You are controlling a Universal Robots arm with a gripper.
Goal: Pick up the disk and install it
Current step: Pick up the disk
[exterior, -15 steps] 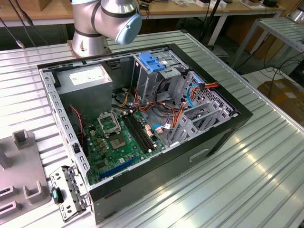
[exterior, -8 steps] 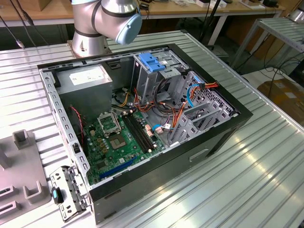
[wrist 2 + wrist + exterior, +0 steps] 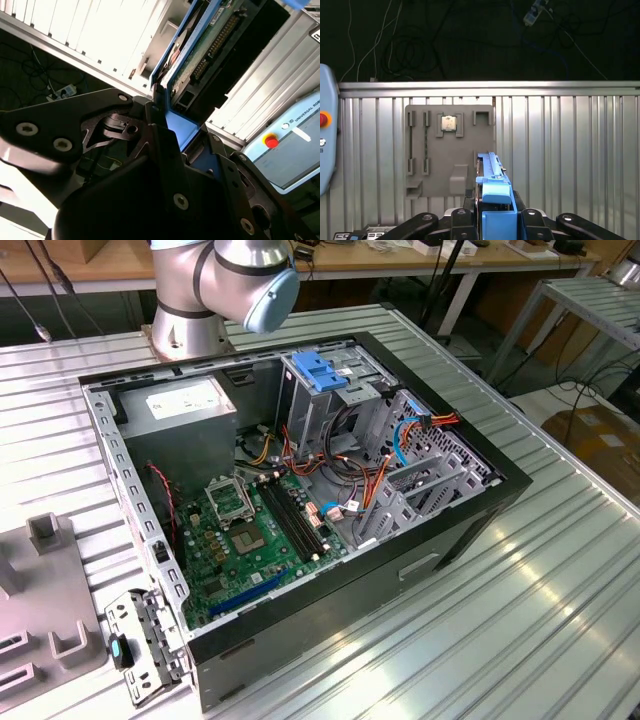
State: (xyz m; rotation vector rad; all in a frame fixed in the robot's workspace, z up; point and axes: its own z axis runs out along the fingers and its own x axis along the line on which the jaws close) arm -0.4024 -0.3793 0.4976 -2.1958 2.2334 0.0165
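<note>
exterior view: open computer case (image 3: pixel 450 540) on the ribbed table (image 3: pixel 520 620); arm base (image 3: pixel 190 300) at its far side, toward the exterior view's left. second wrist view: gripper (image 3: pixel 177 120) fingers clamped on the disk (image 3: pixel 210 50), held edge-on, blue rail showing. first wrist view: the disk (image 3: pixel 492 192) hangs above a grey fixture plate (image 3: pixel 435 165).
</note>
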